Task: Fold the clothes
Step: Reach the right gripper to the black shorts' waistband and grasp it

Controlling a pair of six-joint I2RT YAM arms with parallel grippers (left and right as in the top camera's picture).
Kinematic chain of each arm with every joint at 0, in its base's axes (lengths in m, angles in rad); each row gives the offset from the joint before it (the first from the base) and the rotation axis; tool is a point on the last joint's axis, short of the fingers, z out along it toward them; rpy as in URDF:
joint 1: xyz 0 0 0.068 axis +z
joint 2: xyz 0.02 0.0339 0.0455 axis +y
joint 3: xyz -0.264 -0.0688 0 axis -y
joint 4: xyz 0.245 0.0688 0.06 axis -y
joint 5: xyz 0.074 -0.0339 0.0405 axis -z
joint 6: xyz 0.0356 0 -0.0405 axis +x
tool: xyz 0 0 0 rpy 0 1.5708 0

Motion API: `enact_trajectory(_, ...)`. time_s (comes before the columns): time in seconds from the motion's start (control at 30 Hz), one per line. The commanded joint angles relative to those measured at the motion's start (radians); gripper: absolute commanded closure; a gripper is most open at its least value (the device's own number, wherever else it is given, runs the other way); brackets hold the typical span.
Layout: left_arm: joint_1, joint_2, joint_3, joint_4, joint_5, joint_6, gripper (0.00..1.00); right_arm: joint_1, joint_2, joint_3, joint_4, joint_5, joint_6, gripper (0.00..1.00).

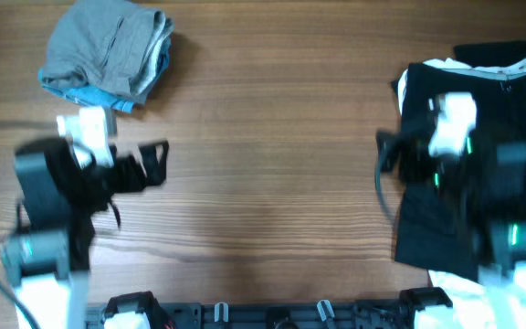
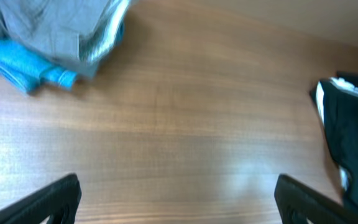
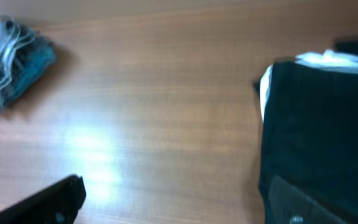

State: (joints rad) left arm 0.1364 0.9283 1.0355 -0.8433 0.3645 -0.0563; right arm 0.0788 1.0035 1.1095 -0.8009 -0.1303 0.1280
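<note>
Lying apart, one black garment (image 1: 418,219), one grey-blue pile (image 1: 108,50)

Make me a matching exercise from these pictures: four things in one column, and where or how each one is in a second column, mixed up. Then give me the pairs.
Things
1. grey garment
2. blue piece
3. black garment
4. left gripper

Descriptions
A. open, above bare wood of the table
B. spread out at the right side, white lining showing at its edge
C. bunched at the far left, on top of its pile
D. peeking out from under another garment

Pairs: 1-C, 2-D, 3-B, 4-A
</note>
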Motion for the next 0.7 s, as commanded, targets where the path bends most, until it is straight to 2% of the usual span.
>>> enact_trajectory(0.0, -0.005, 0.255, 0.257, -0.126, 0.005, -0.001, 0.0, -0.018, 0.316, 0.31, -0.107, -0.047, -0.081, 0.0)
enact_trajectory(0.07, -0.005, 0.352, 0.331, -0.145, 0.01, -0.005, 0.0, -0.024, 0.481, 0.428, -0.179, -0.027, -0.154, 0.03)
enact_trajectory(0.1, -0.005, 0.37, 0.333, -0.142, 0.013, -0.005, 0.0, -0.042, 0.542, 0.435, -0.154, 0.046, -0.104, 0.14)
enact_trajectory(0.17, -0.005, 0.38, 0.333, -0.142, 0.013, -0.005, 0.0, -0.101, 0.649, 0.435, -0.1, 0.125, 0.035, 0.17)
enact_trajectory(0.27, -0.005, 0.38, 0.333, -0.138, 0.012, -0.005, 0.0, -0.225, 0.852, 0.435, -0.02, 0.127, 0.131, 0.39)
enact_trajectory(0.3, -0.005, 0.38, 0.333, -0.135, 0.013, -0.005, 0.0, -0.256, 0.909, 0.435, -0.009, 0.121, 0.137, 0.43)
enact_trajectory(0.4, -0.005, 0.38, 0.332, -0.128, 0.013, -0.005, 0.0, -0.299, 1.037, 0.435, -0.005, 0.104, 0.097, 0.45)
enact_trajectory(0.47, -0.005, 0.38, 0.332, -0.126, 0.012, -0.005, 0.0, -0.295, 1.098, 0.435, 0.013, 0.104, -0.009, 0.44)
enact_trajectory(0.57, -0.005, 0.38, 0.332, -0.126, 0.012, -0.005, 0.0, -0.291, 1.114, 0.434, 0.069, 0.084, -0.052, 0.42)
enact_trajectory(0.6, -0.005, 0.381, 0.332, -0.126, 0.012, -0.005, 0.0, -0.291, 1.114, 0.434, 0.098, -0.005, -0.101, 0.42)
enact_trajectory(0.67, -0.005, 0.381, 0.332, -0.126, 0.012, -0.005, 0.0, -0.289, 1.12, 0.434, 0.102, -0.03, -0.125, 0.45)
